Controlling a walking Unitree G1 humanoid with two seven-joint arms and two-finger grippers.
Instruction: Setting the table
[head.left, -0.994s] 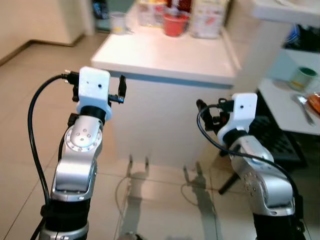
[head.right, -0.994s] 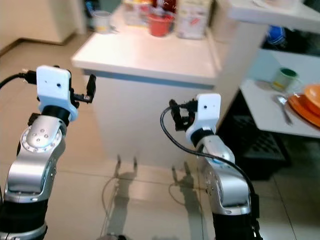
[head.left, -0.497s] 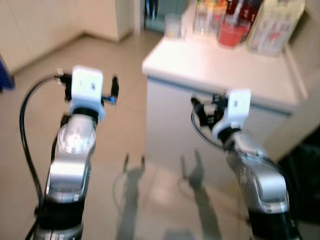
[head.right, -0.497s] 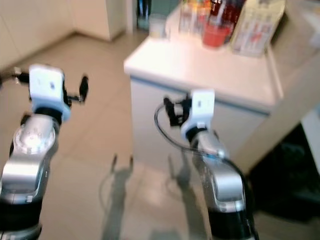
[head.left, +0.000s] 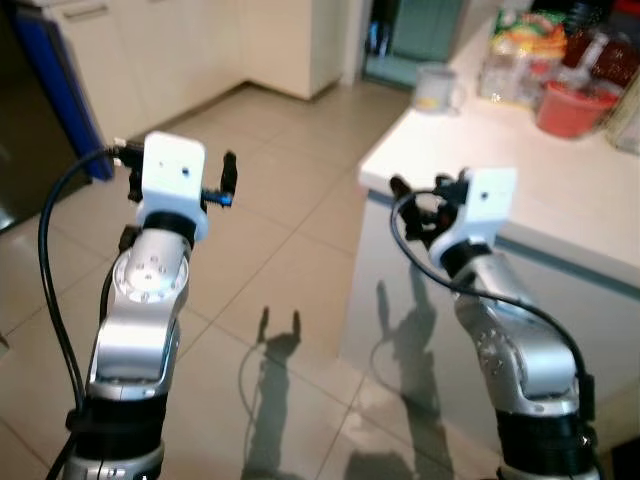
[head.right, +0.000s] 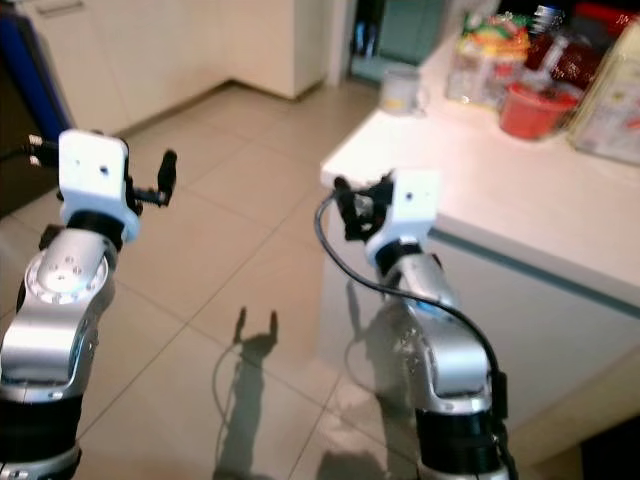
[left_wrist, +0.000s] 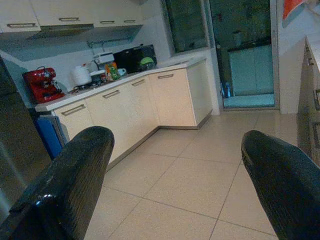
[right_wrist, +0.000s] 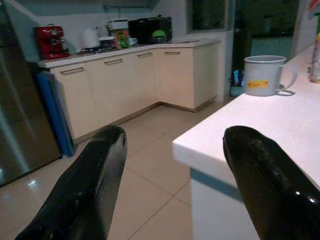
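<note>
Both grippers are raised at chest height, holding nothing. Left gripper (left_wrist: 175, 170) has its fingers spread wide over the tiled floor (head.left: 270, 250); right gripper (right_wrist: 170, 175) is equally wide open, just beside the white counter (head.left: 560, 200) corner (not touching). On the counter: a grey mug (right_wrist: 263, 75), upright, handle pointing away from the edge, and a red bowl (head.left: 575, 105) among packets further back.

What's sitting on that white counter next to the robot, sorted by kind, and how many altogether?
Mugs: 1, the pale mug nearest the corner.
Red bowls: 1, the red bowl.
Snack packets: 1, the colourful packet.
Clear containers: 1, the clear container.
Dark bottles: 1, the dark bottle, partly cut off.
Cartons: 1, the carton.
Total: 6 that I can make out.
</note>
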